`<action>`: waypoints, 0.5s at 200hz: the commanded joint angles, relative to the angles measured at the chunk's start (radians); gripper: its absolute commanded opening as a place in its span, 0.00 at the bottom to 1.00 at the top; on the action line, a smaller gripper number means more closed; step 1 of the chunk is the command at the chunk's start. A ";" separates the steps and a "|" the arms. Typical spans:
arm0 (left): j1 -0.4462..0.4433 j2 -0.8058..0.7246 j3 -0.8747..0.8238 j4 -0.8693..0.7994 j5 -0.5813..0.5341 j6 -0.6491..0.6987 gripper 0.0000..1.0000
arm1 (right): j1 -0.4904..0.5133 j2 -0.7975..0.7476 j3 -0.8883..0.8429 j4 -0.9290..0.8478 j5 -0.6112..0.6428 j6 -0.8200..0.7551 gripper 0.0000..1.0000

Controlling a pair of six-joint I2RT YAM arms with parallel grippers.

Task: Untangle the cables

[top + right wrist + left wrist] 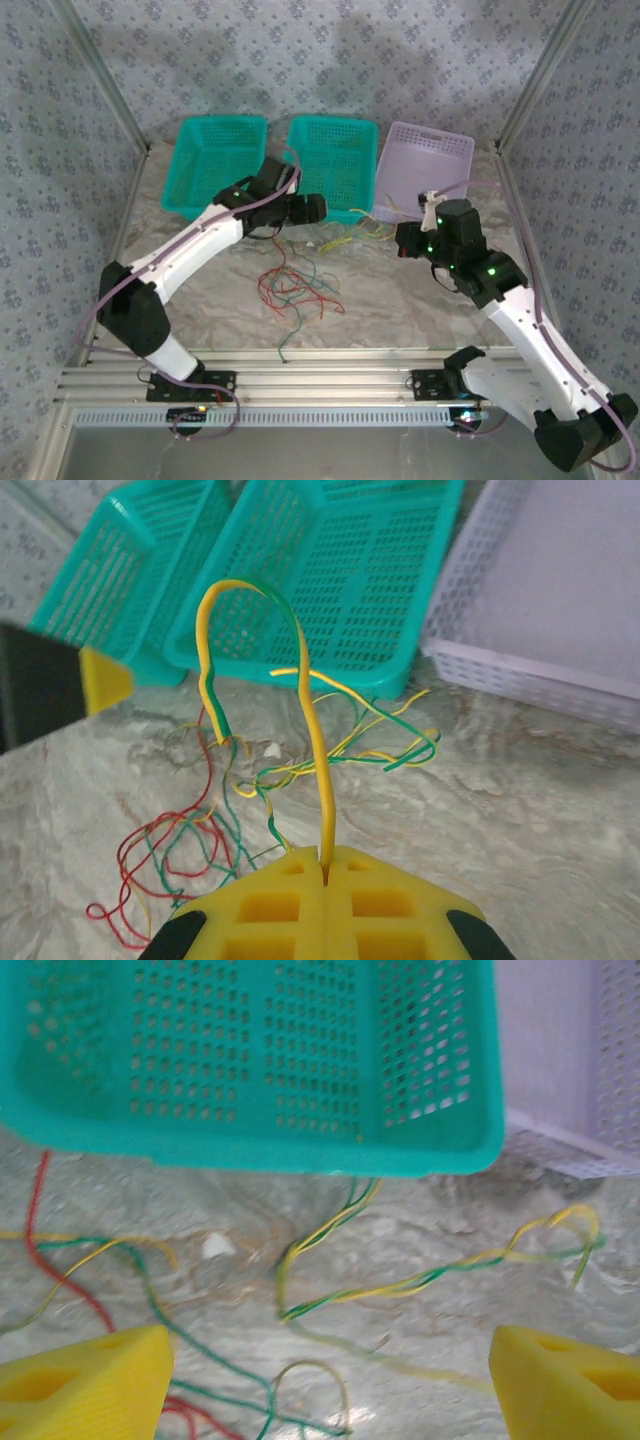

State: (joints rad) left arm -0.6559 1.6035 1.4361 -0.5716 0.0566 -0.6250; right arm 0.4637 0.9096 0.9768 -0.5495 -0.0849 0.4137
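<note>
Within right gripper (pixel 325 860), yellow cable (pixel 318 750) end hidden

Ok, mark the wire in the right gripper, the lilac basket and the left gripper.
yellow-green wire (pixel 322 800): right wrist view, its upright stretch.
lilac basket (pixel 430 140): top external view, far wall.
left gripper (pixel 327 1348): left wrist view, midway between open fingertips.

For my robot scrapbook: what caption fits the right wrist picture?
Right gripper shut on a yellow-green cable that loops up before the nearer teal basket.
</note>
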 commanded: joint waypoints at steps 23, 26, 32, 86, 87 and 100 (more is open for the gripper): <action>-0.039 0.124 0.146 -0.045 0.070 0.044 0.83 | 0.065 0.020 0.026 0.014 -0.036 -0.085 0.00; -0.044 0.130 0.149 -0.048 0.069 0.046 0.83 | 0.067 0.021 0.026 0.013 -0.033 -0.087 0.00; -0.049 0.139 0.152 -0.054 0.068 0.051 0.83 | 0.069 0.020 0.025 0.012 -0.030 -0.091 0.00; -0.110 0.188 0.144 -0.063 0.072 0.062 0.84 | 0.094 0.047 0.017 0.012 -0.006 -0.099 0.00; -0.110 0.188 0.143 -0.063 0.071 0.062 0.84 | 0.095 0.048 0.016 0.012 -0.007 -0.100 0.00; -0.121 0.190 0.141 -0.051 0.073 0.046 0.84 | 0.103 0.054 0.017 0.014 -0.004 -0.102 0.00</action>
State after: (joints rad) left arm -0.7555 1.7924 1.5616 -0.6201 0.1112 -0.5797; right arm 0.5480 0.9504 0.9771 -0.5411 -0.1005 0.3416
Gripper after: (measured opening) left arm 0.838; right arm 0.049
